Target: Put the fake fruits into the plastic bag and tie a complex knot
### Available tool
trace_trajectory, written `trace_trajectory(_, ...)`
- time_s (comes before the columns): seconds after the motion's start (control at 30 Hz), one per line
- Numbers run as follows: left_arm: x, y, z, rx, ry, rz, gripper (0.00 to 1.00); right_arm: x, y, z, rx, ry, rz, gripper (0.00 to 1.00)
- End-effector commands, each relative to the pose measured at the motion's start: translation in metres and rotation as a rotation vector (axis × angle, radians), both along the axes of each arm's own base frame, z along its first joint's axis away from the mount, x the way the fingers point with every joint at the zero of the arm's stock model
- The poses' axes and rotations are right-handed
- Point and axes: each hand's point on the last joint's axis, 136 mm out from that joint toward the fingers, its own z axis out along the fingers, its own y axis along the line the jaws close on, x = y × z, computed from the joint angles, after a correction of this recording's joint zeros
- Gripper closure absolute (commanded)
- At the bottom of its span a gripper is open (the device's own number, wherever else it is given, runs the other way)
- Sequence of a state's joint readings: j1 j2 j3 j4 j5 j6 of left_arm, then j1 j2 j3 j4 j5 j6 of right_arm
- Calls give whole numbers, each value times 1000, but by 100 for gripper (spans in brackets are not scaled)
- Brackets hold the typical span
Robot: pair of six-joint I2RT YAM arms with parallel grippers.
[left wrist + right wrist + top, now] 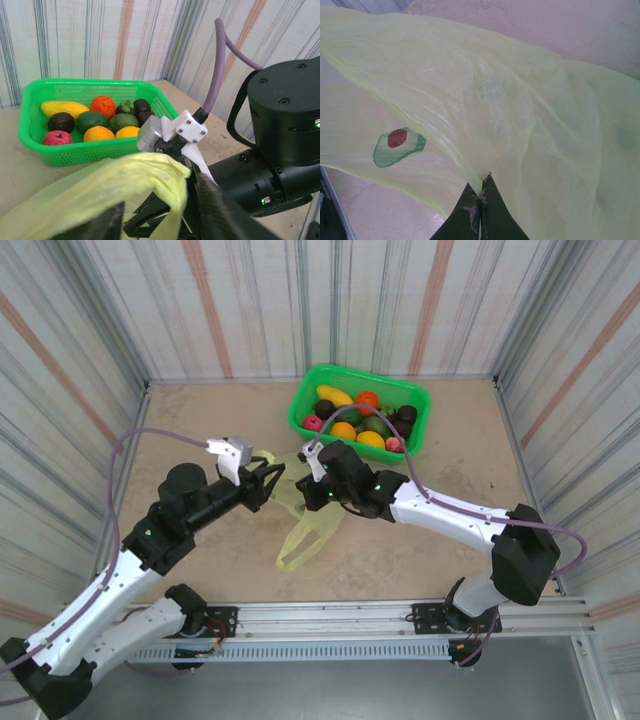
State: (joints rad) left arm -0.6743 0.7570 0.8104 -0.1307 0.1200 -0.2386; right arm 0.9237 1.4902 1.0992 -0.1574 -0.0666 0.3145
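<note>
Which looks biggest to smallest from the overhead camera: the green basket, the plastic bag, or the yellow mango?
1. green basket
2. plastic bag, crumpled and partly hidden, so that gap is unsure
3. yellow mango, clearly smallest

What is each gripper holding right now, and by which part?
The right gripper pinches the bag by a fold of its film. The bag drapes over the left gripper; whether that one grips it cannot be told.
</note>
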Motion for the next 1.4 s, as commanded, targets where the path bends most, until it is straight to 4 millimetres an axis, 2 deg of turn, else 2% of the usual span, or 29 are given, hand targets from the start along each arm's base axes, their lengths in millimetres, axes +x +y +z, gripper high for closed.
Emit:
trace_trajectory(0.0,5,6,6,15,-5,50,68,-3,-3,7,5,-15,-16,100)
trace_trajectory(0.13,10,12,6,38,-7,99,86,-3,-5,7,-1,-21,-21,100)
trace_trajectory(0.27,1,14,21,36,-62,70,100,6,-15,4,-26,-15,-64,100)
trace_trajectory(0.43,-29,25,39,19,-136,3,100,40,-52,-4,-93,15,-250,100)
trace_trajectory(0.57,-55,27,28,68,-144,-93,100,58,-69,8,-59,14,-321,100)
trace_trajectory(0.7,-67,35,9,125,-96,-113,100,64,-73,29,-12,-11,-315,100)
trace_trajectory(0.77,-74,35,2,157,-70,-141,100,64,-70,51,32,-36,-286,100)
trace_trajectory(0.93,-55,58,-14,293,40,13,100,65,-66,110,107,-101,-243,100)
trace_trajectory(1.0,-50,65,-16,346,63,53,100,62,-64,125,129,-115,-224,100)
trace_trajectory(1.07,-52,65,-15,371,70,38,100,58,-62,131,142,-111,-202,100)
trace_trajectory(1.13,-55,67,-13,374,91,35,100,56,-58,122,127,-82,-177,100)
trace_trajectory(1.27,-68,57,10,310,81,-43,100,51,-47,84,72,24,-115,100)
trace_trajectory(1.37,-56,64,26,314,117,43,100,39,-28,74,89,69,-31,100)
